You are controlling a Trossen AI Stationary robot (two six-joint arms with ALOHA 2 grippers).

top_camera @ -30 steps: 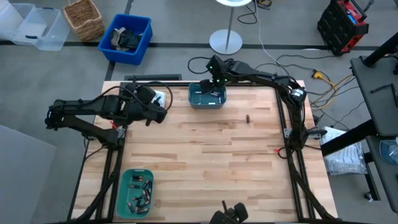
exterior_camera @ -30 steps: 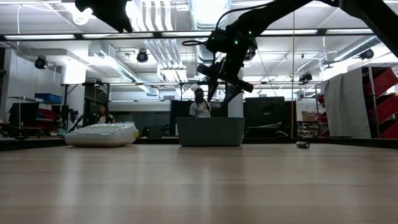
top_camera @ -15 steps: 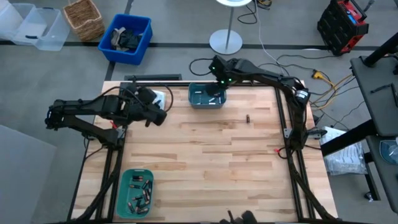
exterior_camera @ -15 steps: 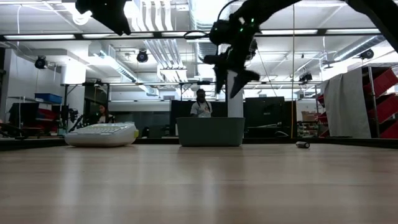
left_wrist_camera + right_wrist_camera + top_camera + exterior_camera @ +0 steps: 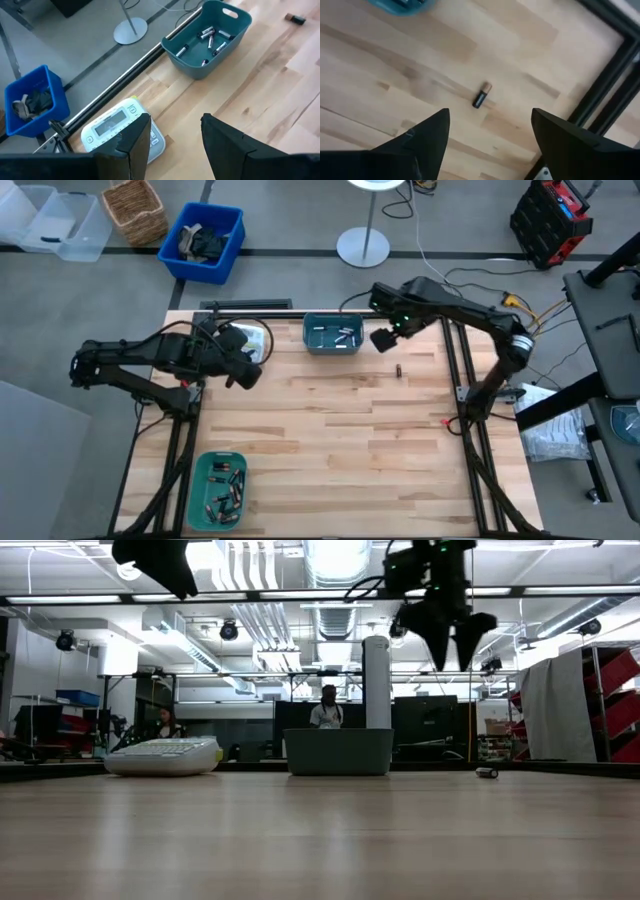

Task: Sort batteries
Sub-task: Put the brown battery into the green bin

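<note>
Right gripper (image 5: 383, 338) has swung off the teal bin (image 5: 333, 335) toward the frame's right since a second ago; it hangs above the bench (image 5: 330, 440), fingers spread wide, nothing between them. Reads as a drop finished, next pick starting.

Lone battery (image 5: 398, 370) lies on bare wood just below and right of that gripper in the high view, well under it, untouched; in the right wrist view the battery (image 5: 481, 95) sits between the two fingers' line of sight.

Several batteries in the bin at upper centre. Second bin (image 5: 218, 490), lower left, holds many more.

Left gripper (image 5: 243, 370) waits at left, fingers apart, empty, near the white label-maker (image 5: 122, 127).
</note>
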